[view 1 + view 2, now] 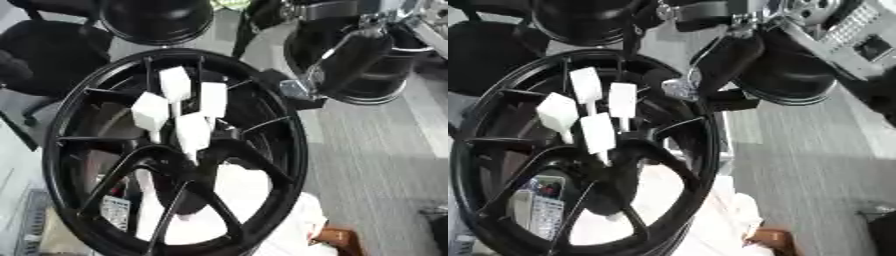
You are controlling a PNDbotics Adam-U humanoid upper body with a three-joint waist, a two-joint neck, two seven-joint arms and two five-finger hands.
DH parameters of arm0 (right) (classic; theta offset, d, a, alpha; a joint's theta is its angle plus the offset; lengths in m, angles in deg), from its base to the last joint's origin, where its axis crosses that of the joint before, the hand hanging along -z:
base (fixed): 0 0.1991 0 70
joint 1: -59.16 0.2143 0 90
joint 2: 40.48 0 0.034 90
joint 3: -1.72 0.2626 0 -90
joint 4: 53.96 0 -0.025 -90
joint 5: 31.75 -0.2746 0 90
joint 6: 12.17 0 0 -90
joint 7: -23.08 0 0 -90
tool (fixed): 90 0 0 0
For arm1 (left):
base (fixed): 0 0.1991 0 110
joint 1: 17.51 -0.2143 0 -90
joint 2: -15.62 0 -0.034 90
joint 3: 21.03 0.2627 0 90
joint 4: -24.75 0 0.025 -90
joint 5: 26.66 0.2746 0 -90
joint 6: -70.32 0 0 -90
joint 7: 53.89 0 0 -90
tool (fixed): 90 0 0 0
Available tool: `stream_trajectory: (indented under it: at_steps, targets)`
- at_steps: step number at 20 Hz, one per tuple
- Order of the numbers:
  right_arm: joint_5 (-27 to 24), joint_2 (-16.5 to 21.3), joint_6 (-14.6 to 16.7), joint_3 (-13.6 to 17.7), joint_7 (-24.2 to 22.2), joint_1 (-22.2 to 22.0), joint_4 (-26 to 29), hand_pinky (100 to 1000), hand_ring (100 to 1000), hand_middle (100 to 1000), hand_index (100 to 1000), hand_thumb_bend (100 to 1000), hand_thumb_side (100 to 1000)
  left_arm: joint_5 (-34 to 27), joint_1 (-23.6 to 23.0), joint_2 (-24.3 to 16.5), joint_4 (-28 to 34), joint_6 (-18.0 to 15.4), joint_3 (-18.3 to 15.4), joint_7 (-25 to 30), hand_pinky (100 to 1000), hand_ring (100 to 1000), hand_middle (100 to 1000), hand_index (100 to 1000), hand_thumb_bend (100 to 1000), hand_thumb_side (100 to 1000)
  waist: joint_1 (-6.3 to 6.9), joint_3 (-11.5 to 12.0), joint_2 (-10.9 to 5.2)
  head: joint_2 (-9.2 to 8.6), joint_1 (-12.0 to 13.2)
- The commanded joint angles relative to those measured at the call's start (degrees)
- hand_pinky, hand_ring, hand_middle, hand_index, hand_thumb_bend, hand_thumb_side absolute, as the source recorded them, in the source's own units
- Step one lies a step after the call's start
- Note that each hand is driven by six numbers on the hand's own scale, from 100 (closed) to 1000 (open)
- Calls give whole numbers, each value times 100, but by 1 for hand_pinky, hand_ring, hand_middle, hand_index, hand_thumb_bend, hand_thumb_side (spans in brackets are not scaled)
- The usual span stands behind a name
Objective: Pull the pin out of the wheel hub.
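A large black wheel hub (pixel 296 135) stands tilted and fills the left and middle of both views. Several white pins with block-shaped heads stick out of its centre (pixel 188 162); the nearest ones are a top pin (pixel 175 82), a right pin (pixel 213 97) and a lower pin (pixel 192 131). My right arm (pixel 350 60), black with silver joints, comes in from the upper right. My right hand (pixel 682 89) hovers by the hub's upper right rim, apart from the pins, and its shape is blurred. No left hand shows.
Further black wheels stand behind, one at the top (pixel 157 20) and one at the upper right (pixel 385 85). A dark chair (pixel 44 55) is at the left. Grey floor (pixel 376 165) lies to the right, and white cloth (pixel 289 225) and a brown box (pixel 337 240) lie below.
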Motion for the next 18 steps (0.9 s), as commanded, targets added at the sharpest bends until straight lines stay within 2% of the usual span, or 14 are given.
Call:
stream_trajectory:
  at_steps: [1, 7, 11, 14, 18]
  targets:
    - [138, 55, -150, 64, 72, 6, 33, 907, 852, 742, 807, 100, 525, -73, 137, -15, 96, -15, 24, 100, 736, 662, 595, 720, 100, 590, -1, 44, -50, 29, -99]
    - [308, -56, -502, 68, 216, -141, 33, 906, 855, 744, 809, 100, 539, -201, 305, 25, 96, -64, 58, 238, 733, 658, 591, 714, 100, 591, -86, 200, 8, -8, -298]
    - [453, -116, -659, 32, 291, -252, 33, 904, 855, 746, 811, 100, 560, -260, 400, 39, 96, -45, 93, 306, 733, 659, 591, 714, 100, 592, -141, 289, 57, -33, -336]
    - [535, -129, -739, 15, 333, -361, 33, 905, 857, 747, 812, 100, 565, -272, 452, 37, 96, -27, 98, 317, 732, 659, 591, 714, 100, 593, -199, 344, 87, -34, -363]
    - [625, -108, -810, 55, 451, -529, 33, 905, 865, 757, 819, 100, 573, -282, 538, 32, 96, 5, 103, 308, 732, 659, 591, 714, 100, 595, -281, 431, 148, -137, -423]
